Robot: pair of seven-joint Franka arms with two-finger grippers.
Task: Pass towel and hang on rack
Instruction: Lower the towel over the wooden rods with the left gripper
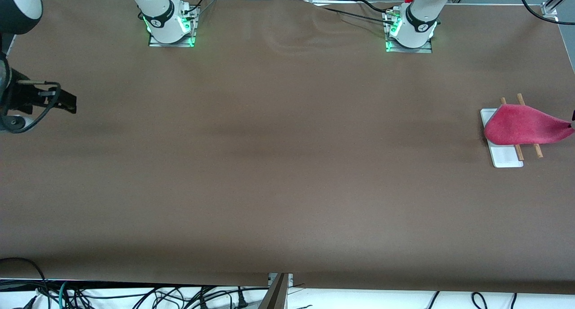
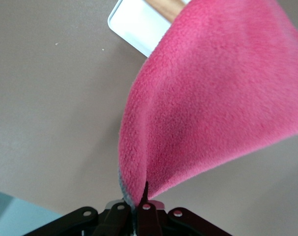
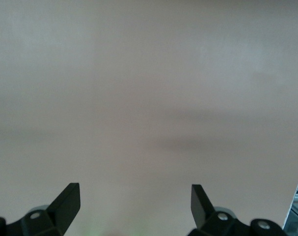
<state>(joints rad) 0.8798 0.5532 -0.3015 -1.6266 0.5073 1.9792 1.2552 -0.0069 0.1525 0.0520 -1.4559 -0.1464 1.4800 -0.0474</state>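
Towel: soft, limp, light, draped over rack, corner pinched in left pincer; right pincer wide, waiting.

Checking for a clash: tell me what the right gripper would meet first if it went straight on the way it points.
Probably just the bare table. The right gripper, open, shows nothing else ahead in its wrist view, though depth is unclear.

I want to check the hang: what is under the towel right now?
Under the towel lie the rack's two wooden rods and white base; the rods' middles are covered. The left gripper, shut, pinches one towel corner. The right gripper waits open.
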